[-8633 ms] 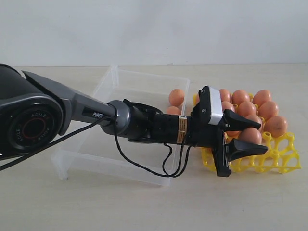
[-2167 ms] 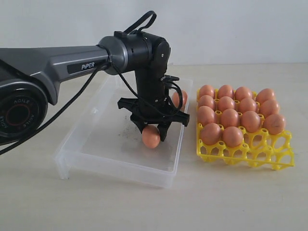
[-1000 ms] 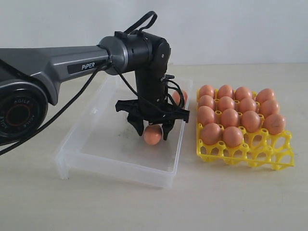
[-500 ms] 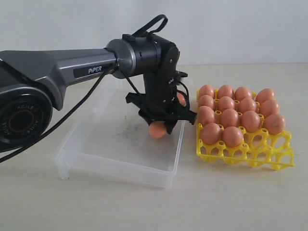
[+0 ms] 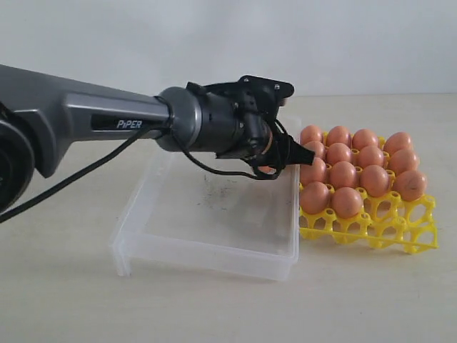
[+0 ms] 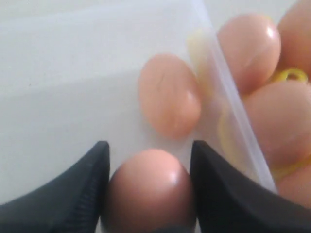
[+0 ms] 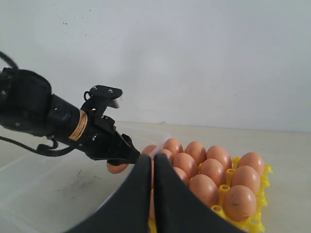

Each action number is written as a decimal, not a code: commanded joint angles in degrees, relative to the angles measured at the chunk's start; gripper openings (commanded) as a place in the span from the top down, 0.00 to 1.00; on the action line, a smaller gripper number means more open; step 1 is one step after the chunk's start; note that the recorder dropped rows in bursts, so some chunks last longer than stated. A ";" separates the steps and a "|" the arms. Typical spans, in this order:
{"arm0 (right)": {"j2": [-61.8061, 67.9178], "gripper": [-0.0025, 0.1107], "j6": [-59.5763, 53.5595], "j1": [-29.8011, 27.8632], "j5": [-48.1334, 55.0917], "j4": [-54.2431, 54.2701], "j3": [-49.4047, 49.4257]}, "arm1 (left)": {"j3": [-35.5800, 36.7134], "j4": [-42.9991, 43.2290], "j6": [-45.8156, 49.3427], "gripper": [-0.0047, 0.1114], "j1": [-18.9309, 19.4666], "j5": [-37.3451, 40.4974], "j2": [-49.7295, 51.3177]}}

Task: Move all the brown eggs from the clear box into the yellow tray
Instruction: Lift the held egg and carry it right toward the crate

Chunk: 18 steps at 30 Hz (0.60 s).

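Left claw [image 6: 148,151] is clamped on one brown egg [image 6: 148,194], a black finger on each side of it. The arm lies nearly level over the far right corner of the clear box [image 5: 207,254], right at the wall next to the yellow tray [image 5: 400,239]. Right claw [image 7: 151,165] is pinched shut with nothing in it, parked well clear.

Where the task's things are:
- One egg is in my grip.
- One loose egg [image 6: 169,94] lies on the box floor just beside that wall.
- The other eggs [image 5: 343,174] sit in tray cups.
- The free cups I can see are along the tray's near edge in the exterior view.

Risks as I judge them:
- The shell is smooth and curved and I hold it sideways. A jolt or a slack grip could let it squirt out onto the box floor or the worktop [image 5: 71,300].
- Squeezing harder to prevent that could crack it.
- The box wall stands between me and the tray. Crossing low could clip the egg or a finger on it and shove the box into the tray, which it sits right against.
- The loose egg is close to my fingers, so a careless sweep could knock it.
- The rows nearest the box are full. Passing low over them, or dropping onto a taken cup, means egg hitting egg.
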 commanded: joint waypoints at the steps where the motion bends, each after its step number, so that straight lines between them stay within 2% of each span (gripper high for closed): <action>1: -0.23 0.98 -0.08 -0.16 0.16 0.04 0.26 | 8.63 42.22 -43.81 0.93 -0.14 -5.01 -3.37; 2: -0.23 0.98 -0.08 -0.16 0.16 0.04 0.26 | 10.81 49.32 -54.40 0.93 -0.14 -2.14 -3.98; 3: -0.23 0.98 -0.08 -0.16 0.16 0.04 0.26 | 12.62 49.32 -56.24 0.93 -0.14 0.98 -4.48; 7: -0.23 0.98 -0.08 -0.16 0.16 0.04 0.26 | 17.04 49.32 -56.24 0.93 -1.06 9.65 -5.59; 12: -0.23 0.98 -0.08 -0.16 0.16 0.04 0.26 | 17.73 49.32 -55.76 0.93 -4.83 11.26 -7.00; 13: -0.23 0.98 -0.08 -0.16 0.16 0.04 0.26 | 17.33 49.32 -52.18 0.93 -5.79 12.28 -7.17; 16: -0.23 0.98 -0.08 -0.16 0.16 0.04 0.26 | 16.35 49.32 -19.50 0.93 -7.45 14.92 -7.04; 18: -0.23 0.98 -0.08 -0.16 0.16 0.04 0.26 | 16.55 49.32 -8.26 0.93 -7.46 17.01 -7.04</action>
